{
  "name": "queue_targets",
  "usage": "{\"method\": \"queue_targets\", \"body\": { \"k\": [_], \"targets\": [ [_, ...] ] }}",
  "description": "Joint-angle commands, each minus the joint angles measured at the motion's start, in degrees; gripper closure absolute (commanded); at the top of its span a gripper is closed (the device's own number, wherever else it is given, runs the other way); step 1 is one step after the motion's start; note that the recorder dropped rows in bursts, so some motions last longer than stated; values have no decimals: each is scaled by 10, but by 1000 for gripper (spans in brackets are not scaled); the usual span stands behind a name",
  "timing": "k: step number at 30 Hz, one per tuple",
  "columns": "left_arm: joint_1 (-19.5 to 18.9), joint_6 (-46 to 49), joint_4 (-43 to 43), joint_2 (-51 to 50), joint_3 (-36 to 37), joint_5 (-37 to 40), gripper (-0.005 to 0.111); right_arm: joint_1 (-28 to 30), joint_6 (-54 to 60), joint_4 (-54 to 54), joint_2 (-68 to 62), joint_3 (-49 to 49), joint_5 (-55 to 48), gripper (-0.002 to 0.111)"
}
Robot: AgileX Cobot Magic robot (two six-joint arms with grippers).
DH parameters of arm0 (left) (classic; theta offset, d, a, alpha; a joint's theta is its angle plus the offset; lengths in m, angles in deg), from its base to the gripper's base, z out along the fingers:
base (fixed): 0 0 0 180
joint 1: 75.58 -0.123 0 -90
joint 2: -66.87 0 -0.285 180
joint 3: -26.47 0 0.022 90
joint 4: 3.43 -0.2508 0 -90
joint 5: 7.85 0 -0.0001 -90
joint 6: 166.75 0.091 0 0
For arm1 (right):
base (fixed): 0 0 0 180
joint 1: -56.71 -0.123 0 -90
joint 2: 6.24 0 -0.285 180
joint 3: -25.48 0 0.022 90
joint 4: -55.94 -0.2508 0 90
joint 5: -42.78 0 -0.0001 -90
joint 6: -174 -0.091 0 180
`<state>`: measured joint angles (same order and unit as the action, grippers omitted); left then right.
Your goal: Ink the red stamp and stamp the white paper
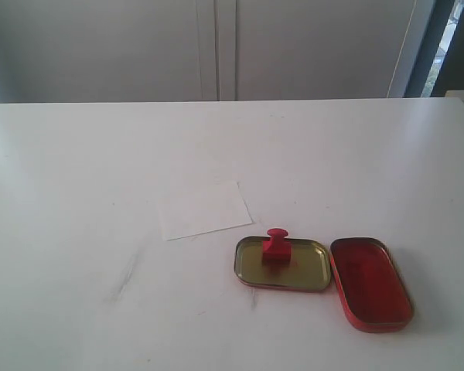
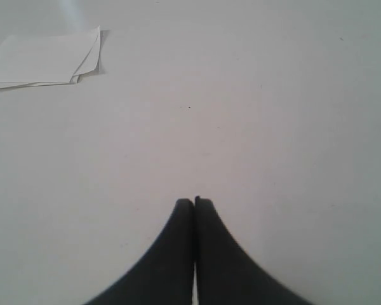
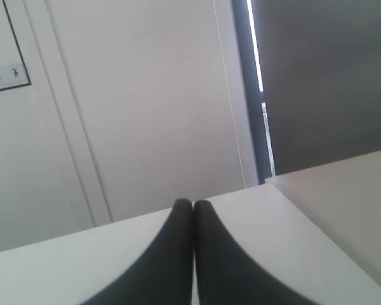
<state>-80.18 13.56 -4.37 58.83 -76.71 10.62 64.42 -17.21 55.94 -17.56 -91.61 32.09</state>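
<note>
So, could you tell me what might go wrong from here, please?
The red stamp is tiny and stands inside the gold tin half; a grasp could clip the rim and drag the tin. The white paper lies loose on the smooth table, so it may slide or lift with the stamp.

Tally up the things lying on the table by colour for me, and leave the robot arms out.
Red: 2, the red stamp and the red tin half
Gold: 1, the gold tin half, with the stamp standing in it
White: 1, the white paper, possibly a few stacked sheets
Total: 4
</note>
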Motion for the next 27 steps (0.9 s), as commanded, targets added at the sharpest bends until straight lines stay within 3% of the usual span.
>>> {"method": "queue_targets", "body": {
  "k": [1, 8, 21, 27],
  "targets": [
    [0, 1, 2, 3, 4, 6, 107, 3, 5, 0, -86, -58, -45, 108],
    [0, 1, 2, 3, 4, 6, 107, 3, 22, 0, -308, -197, -157, 108],
    [0, 1, 2, 3, 4, 6, 107, 3, 139, -9, -530, -351, -259, 108],
    [0, 1, 2, 3, 4, 6, 107, -8, 247, -98, -621, -406, -293, 108]
  ]
}}
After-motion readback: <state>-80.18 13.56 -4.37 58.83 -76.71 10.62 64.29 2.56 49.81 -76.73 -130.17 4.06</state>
